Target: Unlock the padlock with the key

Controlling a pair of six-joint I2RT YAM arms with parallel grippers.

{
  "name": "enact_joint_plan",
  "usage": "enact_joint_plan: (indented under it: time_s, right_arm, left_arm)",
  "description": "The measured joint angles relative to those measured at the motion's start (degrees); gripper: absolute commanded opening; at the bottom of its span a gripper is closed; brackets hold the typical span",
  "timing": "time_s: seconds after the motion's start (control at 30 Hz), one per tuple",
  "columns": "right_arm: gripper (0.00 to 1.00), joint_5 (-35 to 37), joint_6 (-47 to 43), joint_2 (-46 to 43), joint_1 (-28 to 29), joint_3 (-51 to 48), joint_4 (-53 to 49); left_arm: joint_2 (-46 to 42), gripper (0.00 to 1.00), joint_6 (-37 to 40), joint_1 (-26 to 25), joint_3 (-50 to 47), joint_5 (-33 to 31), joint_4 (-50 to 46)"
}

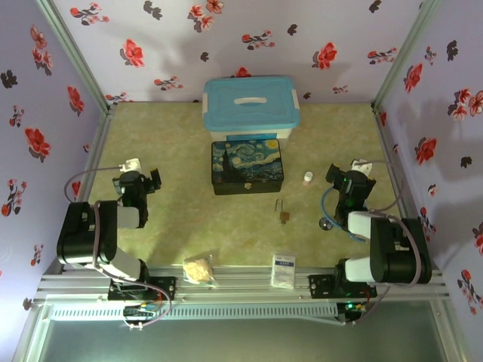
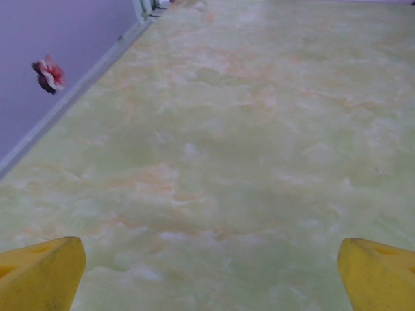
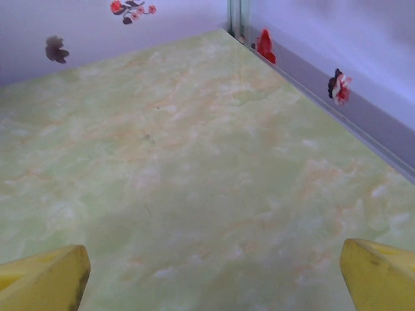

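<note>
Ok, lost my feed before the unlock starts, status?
Left gripper, right gripper open, empty. Tiny brass padlock flat on green marbled table, nearer right gripper, untouched. Small white bottle stands near it, apart.

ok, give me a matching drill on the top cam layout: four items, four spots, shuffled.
Things:
1. padlock
2. light-blue bin
3. white packet
4. small white bottle

Places:
A. near edge of the table, right of centre
B. against the far wall, behind the painted box
C. just right of the painted box
D. on bare table, in front of the painted box's right corner

Pairs: 1-D, 2-B, 3-A, 4-C
</note>
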Motion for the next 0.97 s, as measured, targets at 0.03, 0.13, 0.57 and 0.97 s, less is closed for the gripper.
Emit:
enact_joint_plan:
  time_s: [0.03, 0.13, 0.57, 0.97]
  right_arm:
    - [0.99, -0.5, -0.2, 0.8, 0.0, 0.0, 1.2]
    - [0.99, -1.4, -0.5, 3.6, 0.0, 0.0, 4.4]
    - [0.99, -4.4, -2.0, 10.6, 0.5, 1.4, 8.0]
    - [0.99, -8.9, -4.0, 10.6, 0.8, 3.8, 6.5]
  left_arm:
    - [0.1, 1.00, 0.0, 0.0, -0.3, 0.4, 0.8]
    - [0.1, 1.00, 0.0, 0.0, -0.3, 1.4, 2.2]
    - [0.1, 1.00, 0.0, 0.0, -0.1, 2.1, 3.2]
    - [0.1, 1.00, 0.0, 0.0, 0.0, 2.3, 3.2]
